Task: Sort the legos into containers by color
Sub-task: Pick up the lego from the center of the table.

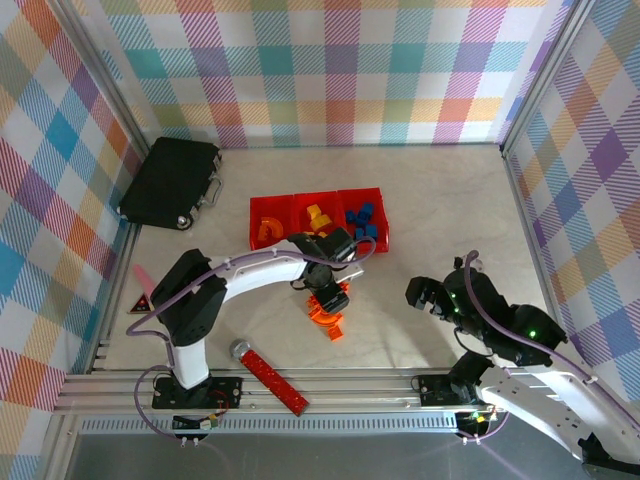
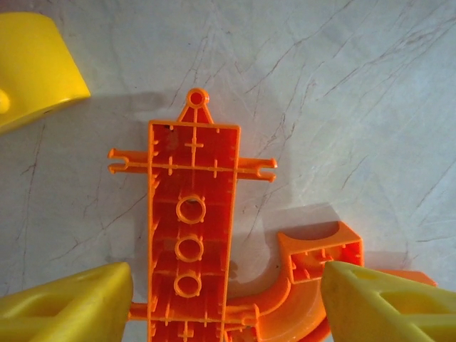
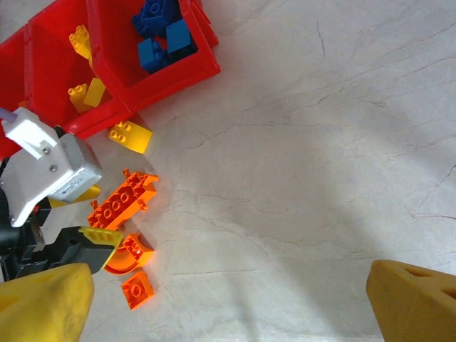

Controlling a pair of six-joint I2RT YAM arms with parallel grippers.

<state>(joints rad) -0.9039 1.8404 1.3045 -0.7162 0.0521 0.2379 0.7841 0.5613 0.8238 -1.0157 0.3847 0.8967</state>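
Yellow fingertips point(image 2: 71, 303) of the left pincer point(image 2: 228, 303) are released and spread to either side of a long orange plate point(image 2: 191, 228), which lies underside up on the pale marbled tabletop point(image 2: 342, 107). An orange arch point(image 2: 303, 281) lies beside the plate's right edge, and an orange brick point(image 2: 35, 64) sits just beyond. The right pincer point(image 3: 228, 306) hangs released and empty, well apart from the bricks. In the red containers point(image 3: 164, 75), blue bricks point(image 3: 160, 32) fill the right bin and yellow bricks point(image 3: 82, 92) the middle one.
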